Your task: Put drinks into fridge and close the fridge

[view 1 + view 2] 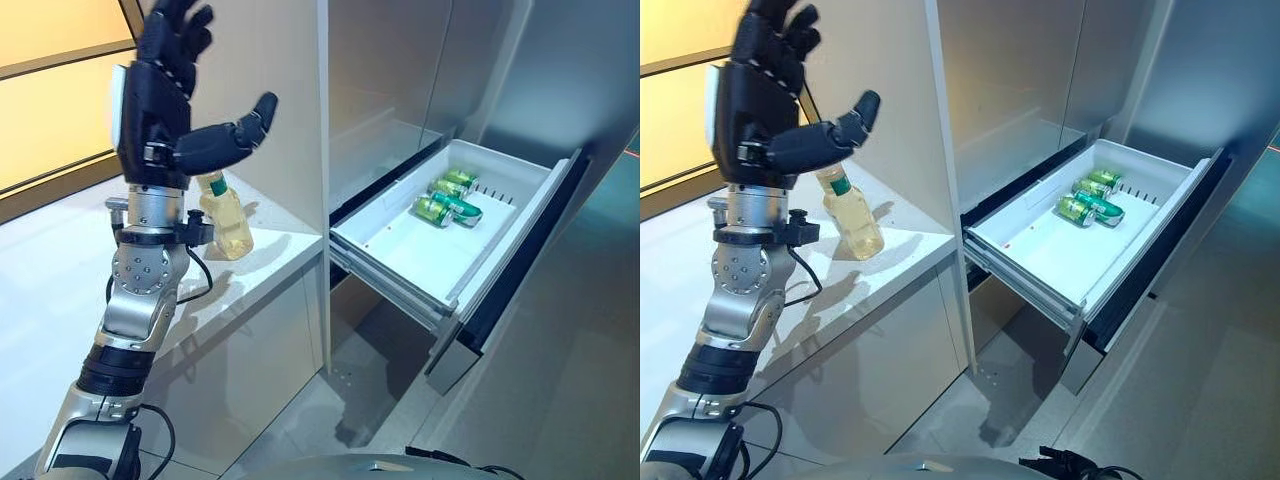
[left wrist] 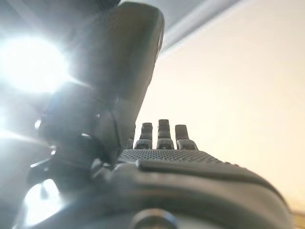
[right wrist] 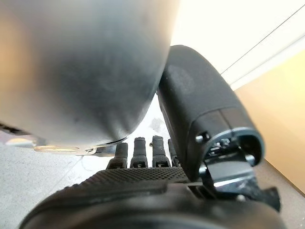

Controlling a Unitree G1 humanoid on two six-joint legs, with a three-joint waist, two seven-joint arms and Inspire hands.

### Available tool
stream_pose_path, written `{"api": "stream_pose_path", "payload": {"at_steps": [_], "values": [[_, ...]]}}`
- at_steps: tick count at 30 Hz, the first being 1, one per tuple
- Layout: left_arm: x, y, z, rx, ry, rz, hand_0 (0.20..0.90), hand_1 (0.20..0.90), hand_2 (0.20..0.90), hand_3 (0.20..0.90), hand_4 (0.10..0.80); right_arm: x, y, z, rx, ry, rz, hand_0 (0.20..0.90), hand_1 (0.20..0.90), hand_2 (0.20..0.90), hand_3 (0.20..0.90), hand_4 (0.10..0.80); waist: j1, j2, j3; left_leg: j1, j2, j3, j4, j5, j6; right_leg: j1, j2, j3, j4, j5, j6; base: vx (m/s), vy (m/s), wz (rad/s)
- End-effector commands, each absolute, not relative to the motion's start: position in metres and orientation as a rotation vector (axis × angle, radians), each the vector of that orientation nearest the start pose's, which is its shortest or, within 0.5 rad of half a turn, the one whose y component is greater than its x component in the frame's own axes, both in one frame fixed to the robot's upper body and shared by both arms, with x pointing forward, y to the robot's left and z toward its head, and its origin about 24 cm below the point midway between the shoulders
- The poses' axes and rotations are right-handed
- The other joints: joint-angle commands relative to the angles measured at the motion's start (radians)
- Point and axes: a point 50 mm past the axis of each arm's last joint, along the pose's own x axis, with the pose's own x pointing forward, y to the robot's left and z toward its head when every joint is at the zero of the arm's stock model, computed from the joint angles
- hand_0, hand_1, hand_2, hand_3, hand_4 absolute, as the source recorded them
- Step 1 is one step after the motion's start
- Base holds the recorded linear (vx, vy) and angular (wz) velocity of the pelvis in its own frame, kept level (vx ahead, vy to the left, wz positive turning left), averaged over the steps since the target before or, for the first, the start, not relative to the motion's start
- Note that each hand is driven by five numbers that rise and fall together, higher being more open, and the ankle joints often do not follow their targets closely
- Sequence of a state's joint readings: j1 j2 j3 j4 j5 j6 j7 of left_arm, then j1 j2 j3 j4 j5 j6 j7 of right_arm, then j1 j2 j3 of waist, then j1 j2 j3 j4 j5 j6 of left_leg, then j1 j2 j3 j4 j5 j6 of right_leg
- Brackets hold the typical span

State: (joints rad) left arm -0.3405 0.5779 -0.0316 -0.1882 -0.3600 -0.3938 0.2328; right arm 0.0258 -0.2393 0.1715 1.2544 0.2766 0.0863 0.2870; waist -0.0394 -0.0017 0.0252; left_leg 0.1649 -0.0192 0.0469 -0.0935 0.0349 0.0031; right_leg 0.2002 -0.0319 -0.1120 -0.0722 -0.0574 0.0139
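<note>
From the head camera's left eye view, the left hand (image 1: pixel 165 95) is raised high above the white counter (image 1: pixel 60 290), fingers straight and spread, thumb jutting toward the fridge, holding nothing. Just behind the wrist a bottle (image 1: pixel 226 222) of pale yellow drink with a green neck band stands on the counter near its edge, apart from the hand. To the right the fridge drawer (image 1: pixel 400 250) is pulled out, a white tray between silver panels, and green cans (image 1: pixel 447 200) lie on their sides close together toward its back end; there look to be four, though the exact number is hard to make out. The right eye view shows the same layout: the left hand (image 1: pixel 760 90) up and spread, the bottle (image 1: pixel 852 212) upright on the counter (image 1: pixel 680 270), the drawer (image 1: pixel 1040 250) open with the cans (image 1: pixel 1088 200) lying in it. The right hand is not seen in either head view. In the left wrist view the left hand (image 2: pixel 167 157) shows its textured palm, straight fingertips in a row and thumb standing up, with only a pale wall and a bright glare past them. In the right wrist view the right hand (image 3: pixel 138 183) shows its palm, with short fingertips in a row and the thumb rising beside them; a large grey rounded surface (image 3: pixel 81 71) fills the space just past them, and the fingers are open, not closed on it.
</note>
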Motion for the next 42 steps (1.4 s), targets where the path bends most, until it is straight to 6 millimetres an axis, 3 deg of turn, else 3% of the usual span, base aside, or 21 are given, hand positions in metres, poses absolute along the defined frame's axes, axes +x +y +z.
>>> {"api": "stream_pose_path", "payload": {"at_steps": [1, 16, 42], "values": [[0.263, 0.199, 0.278, 0.101, -1.101, 0.038, 0.9, 0.9, 0.9, 0.9, 0.8, 0.053, -0.213, -0.171, 0.131, 1.415, 0.078, 0.9, 0.9, 0.9, 0.9, 0.8, 0.004, 0.031, -0.004, 0.01, -0.016, 0.028, 0.008, -0.113, 0.024, -0.072, 0.037, -0.016, 0.091, -0.051, 0.037, 0.0, 0.0, 0.0], [0.293, 0.223, 0.244, 0.12, -0.861, 0.246, 0.9, 0.9, 0.9, 0.9, 0.8, 0.059, -0.218, -0.169, 0.113, 1.42, 0.085, 0.9, 0.9, 0.9, 0.9, 0.8, 0.001, 0.025, 0.004, 0.012, -0.017, 0.037, 0.016, -0.114, 0.02, -0.071, 0.036, -0.012, 0.1, -0.054, 0.038, 0.0, 0.0, 0.0], [0.317, 0.231, 0.187, 0.189, -0.569, 0.261, 0.9, 0.9, 0.9, 0.9, 0.8, 0.062, -0.22, -0.168, 0.103, 1.436, 0.096, 0.9, 0.9, 0.9, 0.9, 0.8, -0.014, 0.027, 0.013, 0.02, -0.02, 0.056, 0.024, -0.121, 0.023, -0.071, 0.035, -0.004, 0.112, -0.058, 0.044, 0.0, 0.0, 0.0]]}}
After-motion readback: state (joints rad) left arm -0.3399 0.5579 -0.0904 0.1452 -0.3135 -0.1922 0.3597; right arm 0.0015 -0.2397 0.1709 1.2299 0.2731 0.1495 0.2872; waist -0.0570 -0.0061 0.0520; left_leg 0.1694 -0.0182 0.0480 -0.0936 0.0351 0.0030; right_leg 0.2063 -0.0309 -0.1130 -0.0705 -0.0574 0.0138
